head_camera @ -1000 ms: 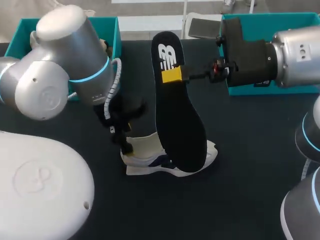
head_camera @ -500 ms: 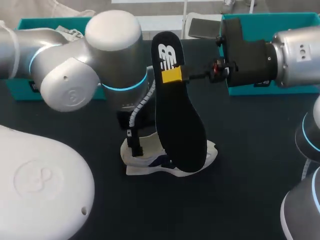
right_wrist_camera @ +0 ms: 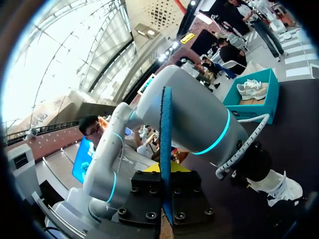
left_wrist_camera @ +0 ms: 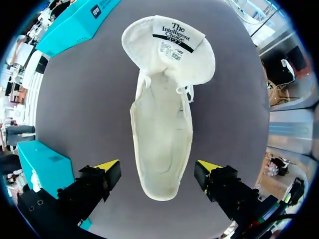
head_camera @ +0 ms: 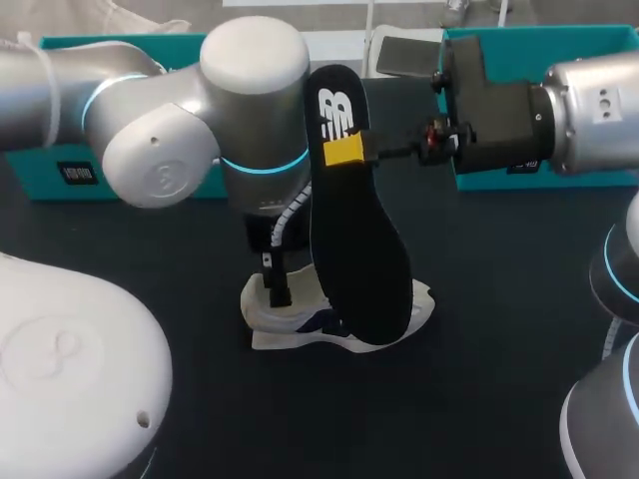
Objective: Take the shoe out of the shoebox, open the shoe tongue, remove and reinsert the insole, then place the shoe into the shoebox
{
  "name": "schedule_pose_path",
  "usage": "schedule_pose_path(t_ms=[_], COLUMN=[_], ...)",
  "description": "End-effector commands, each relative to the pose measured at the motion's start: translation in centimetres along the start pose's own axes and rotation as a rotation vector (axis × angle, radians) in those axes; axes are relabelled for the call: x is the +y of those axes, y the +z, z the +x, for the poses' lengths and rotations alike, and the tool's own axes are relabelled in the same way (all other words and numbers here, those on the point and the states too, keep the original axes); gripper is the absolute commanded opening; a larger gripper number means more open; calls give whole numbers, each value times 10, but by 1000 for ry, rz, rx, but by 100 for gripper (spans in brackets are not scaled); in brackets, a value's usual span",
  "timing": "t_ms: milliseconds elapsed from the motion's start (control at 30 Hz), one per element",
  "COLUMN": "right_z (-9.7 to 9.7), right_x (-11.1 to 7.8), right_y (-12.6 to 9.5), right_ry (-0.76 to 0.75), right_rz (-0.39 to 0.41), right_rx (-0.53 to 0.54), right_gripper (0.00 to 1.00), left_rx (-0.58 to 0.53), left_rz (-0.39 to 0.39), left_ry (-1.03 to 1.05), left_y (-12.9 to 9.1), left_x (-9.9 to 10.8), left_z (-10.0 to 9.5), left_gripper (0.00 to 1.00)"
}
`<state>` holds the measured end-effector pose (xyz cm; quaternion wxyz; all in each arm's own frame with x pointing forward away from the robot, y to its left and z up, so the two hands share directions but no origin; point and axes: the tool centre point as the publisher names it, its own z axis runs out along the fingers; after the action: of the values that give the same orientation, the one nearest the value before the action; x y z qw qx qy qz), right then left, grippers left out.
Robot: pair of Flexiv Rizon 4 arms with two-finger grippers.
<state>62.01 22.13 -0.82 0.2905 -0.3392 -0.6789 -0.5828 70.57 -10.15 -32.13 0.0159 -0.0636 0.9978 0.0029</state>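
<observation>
My left arm has swung in from the left and now hangs over the white fabric sneaker (head_camera: pixel 300 324).
Head view: my right claw (head_camera: pixel 344 150) is clenched on the long black foam insole (head_camera: pixel 354 259), held upright with its toe end down at the sneaker. Left wrist view: my left claw (left_wrist_camera: pixel 158 167) is spread wide, one finger on each side of the sneaker's heel, touching nothing. Right wrist view: the insole shows edge-on in my grip. Unsteadied, the sneaker could slide, buckling the insole.
</observation>
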Motion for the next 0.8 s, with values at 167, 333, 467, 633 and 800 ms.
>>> schedule_pose_path(t_ms=[167,333,467,633,800], right_z=[1,1,1,1,1], right_x=[0,0,0,0,0], right_y=[4,4,4,4,4], right_ry=[2,2,2,2,2], right_rz=[0,0,0,0,0], right_rx=[-5,-5,-5,-5,-5], right_gripper=[0,0,0,0,0], left_rx=[-56,-34,-39,-26,-22], left_rz=[6,46,50,40,37], left_ry=[-66,-87,-82,-83,-59], left_y=[12,22,34,50,58], left_x=[-15,-31,-46,-59,-64], left_z=[-17,-32,-35,-32,-21], left_gripper=[100,100,99,90,74])
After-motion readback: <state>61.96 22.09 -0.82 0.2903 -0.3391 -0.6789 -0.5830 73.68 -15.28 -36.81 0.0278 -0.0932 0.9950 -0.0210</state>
